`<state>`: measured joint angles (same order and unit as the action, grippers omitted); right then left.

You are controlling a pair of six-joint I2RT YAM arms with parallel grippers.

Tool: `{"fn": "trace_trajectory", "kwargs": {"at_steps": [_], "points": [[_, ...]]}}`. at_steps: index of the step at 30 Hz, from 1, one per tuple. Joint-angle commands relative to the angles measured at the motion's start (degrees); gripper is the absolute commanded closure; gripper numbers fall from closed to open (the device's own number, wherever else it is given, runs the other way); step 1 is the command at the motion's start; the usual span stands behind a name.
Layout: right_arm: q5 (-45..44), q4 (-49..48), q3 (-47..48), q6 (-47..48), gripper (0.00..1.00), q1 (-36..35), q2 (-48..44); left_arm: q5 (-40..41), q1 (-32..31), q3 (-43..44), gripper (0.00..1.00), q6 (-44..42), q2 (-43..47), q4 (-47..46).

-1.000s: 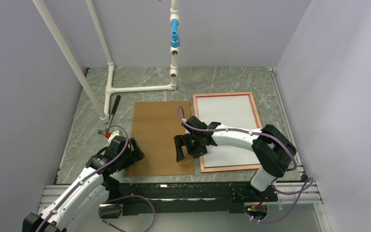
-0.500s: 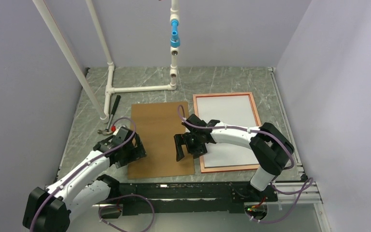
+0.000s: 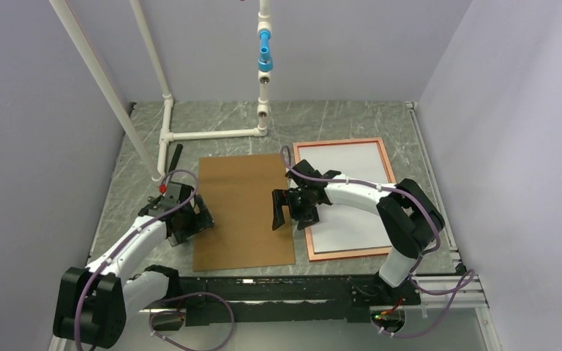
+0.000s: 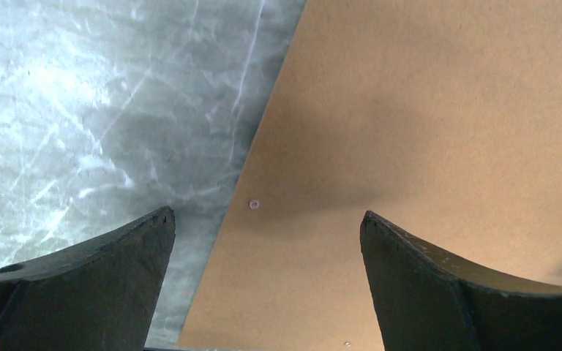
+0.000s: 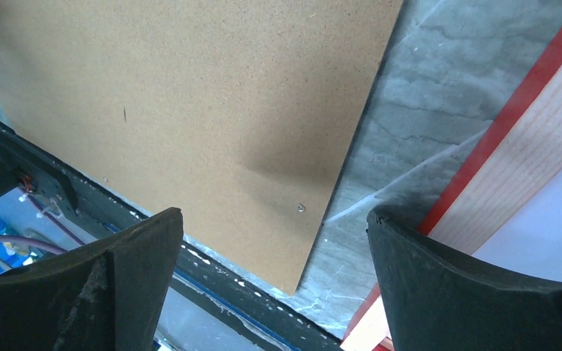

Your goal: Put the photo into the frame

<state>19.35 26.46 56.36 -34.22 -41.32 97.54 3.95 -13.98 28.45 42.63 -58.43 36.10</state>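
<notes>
The frame [image 3: 336, 142] lies flat at the right of the table, pale orange-wood face up, and the photo [image 3: 347, 172] rests inside it, white face up. My right gripper [image 3: 290, 216] hovers open over the strip of table between the frame's left border and the brown backing board [image 3: 241, 212]. The right wrist view shows the board [image 5: 190, 88], the frame's red edge [image 5: 534, 80] and the white photo [image 5: 560, 234], with my right gripper [image 5: 276, 213] holding nothing. My left gripper [image 3: 197, 219] stands open across the board's left edge [image 4: 263, 168], and my left gripper [image 4: 265, 216] is likewise empty.
A white pipe stand [image 3: 212, 134] with a blue fitting [image 3: 264, 55] stands at the back. A dark-handled tool [image 3: 173, 162] lies at the left beside a slanted white pole. A black rail [image 3: 278, 281] runs along the table's near edge. Grey walls close in both sides.
My left arm has swung forward and its gripper now sits over the board's left edge. My right gripper has moved slightly toward the back. Both stay open.
</notes>
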Motion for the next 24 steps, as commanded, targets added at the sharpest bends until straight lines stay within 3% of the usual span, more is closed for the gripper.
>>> {"fn": "trace_trajectory", "kwargs": {"at_steps": [1,12,24], "points": [[-3.3,-0.3,0.6,2.9,0.0,1.1,3.8,-5.2,4.2,2.0,0.0,-4.9,-3.0,-5.9],[-0.9,-4.9,3.3,1.1,0.0,3.5,8.1,-11.1,10.3,4.9,0.0,-9.2,-10.9,-10.7],[1.7,-8.3,5.0,-1.0,0.0,4.9,11.3,-17.0,11.3,3.8,0.01,-8.0,-15.3,-16.7]]}}
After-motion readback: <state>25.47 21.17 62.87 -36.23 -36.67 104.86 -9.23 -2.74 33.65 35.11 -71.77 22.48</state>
